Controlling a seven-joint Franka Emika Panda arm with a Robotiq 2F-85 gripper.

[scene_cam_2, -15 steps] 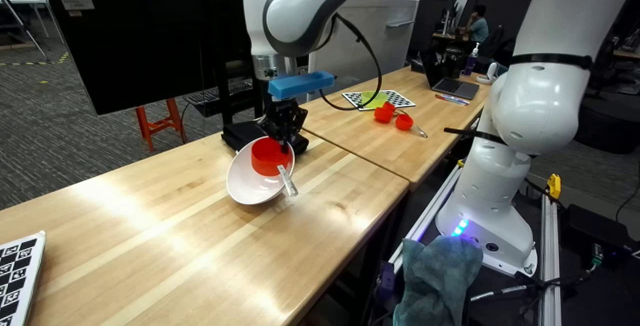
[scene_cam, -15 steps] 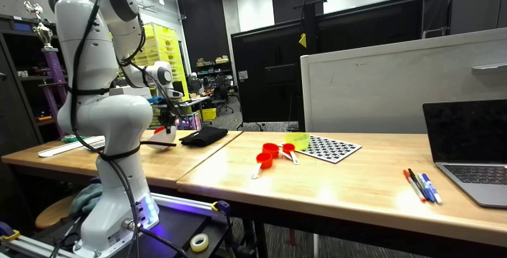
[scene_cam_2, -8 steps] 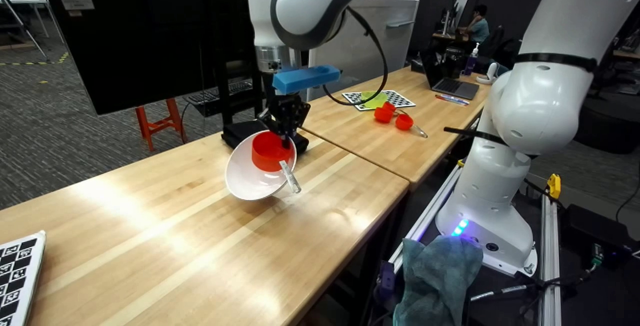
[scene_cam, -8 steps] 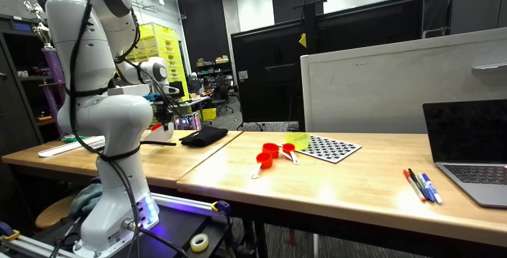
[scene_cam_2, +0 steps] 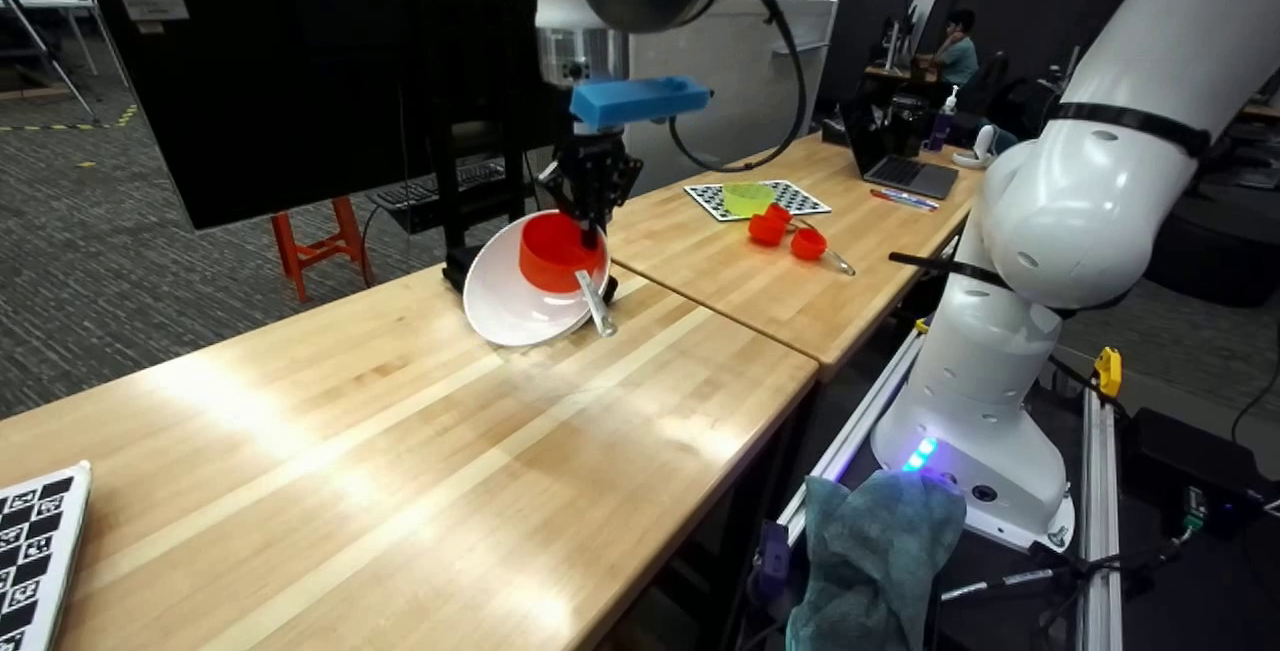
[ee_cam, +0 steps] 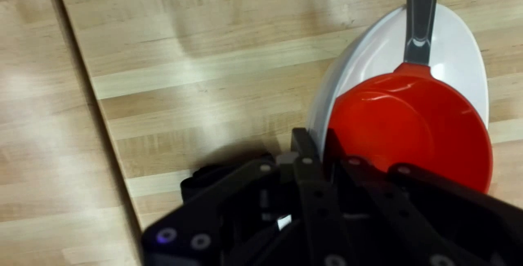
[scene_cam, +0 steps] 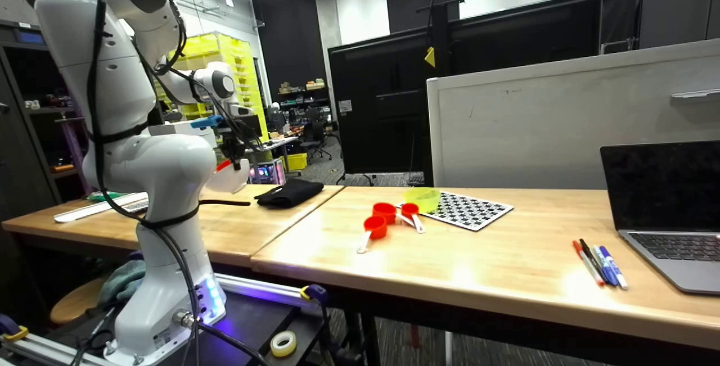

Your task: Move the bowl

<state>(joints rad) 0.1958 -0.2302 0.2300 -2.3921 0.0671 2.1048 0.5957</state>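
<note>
The bowl (scene_cam_2: 500, 296) is white inside and hangs tilted above the wooden table, its open side facing outward in an exterior view. It also shows in an exterior view (scene_cam: 229, 181) and in the wrist view (ee_cam: 455, 49). A red measuring cup (scene_cam_2: 550, 256) with a grey handle lies inside the bowl; it also shows in the wrist view (ee_cam: 392, 119). My gripper (ee_cam: 318, 140) is shut on the bowl's rim, one finger outside and one inside. The inner finger overlaps the cup's edge; I cannot tell whether it pinches the cup's wall too.
A folded black cloth (scene_cam: 289, 193) lies just beyond the bowl. Several red measuring cups (scene_cam: 384, 212), a yellow-green container (scene_cam: 422, 199), a checkered board (scene_cam: 469, 211), pens (scene_cam: 601, 265) and a laptop (scene_cam: 675, 242) are on the adjoining table. Another checkered board (scene_cam_2: 35, 551) lies at a table end.
My gripper has risen with the bowl and the red cup in it. The bowl is higher above the table. The grip looks the same.
</note>
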